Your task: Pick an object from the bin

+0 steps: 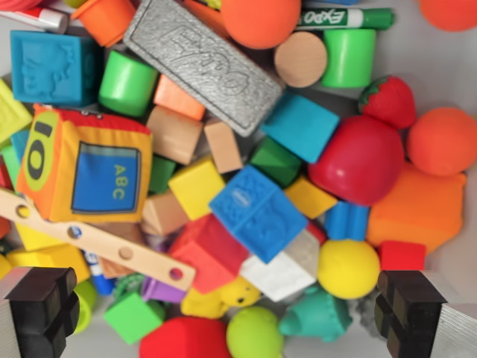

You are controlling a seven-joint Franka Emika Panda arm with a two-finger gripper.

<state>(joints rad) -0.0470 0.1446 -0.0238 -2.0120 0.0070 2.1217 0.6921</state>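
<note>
Eraser atop blocks — strawberry at right.

There is one view only, from the camera on the wrist. It looks straight down into the bin, close above the heap of toys, which fills nearly the whole frame. The two black fingertips of the tool jut in at the lower left and lower right corners. The bin's pale floor shows at the upper right.

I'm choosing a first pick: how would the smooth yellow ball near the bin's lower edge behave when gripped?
The smooth yellow ball is round, so it may slip or roll from the open gripper. Neighbouring toys wedge it in, probably limiting rolling. It looks matte, perhaps soft.
</note>
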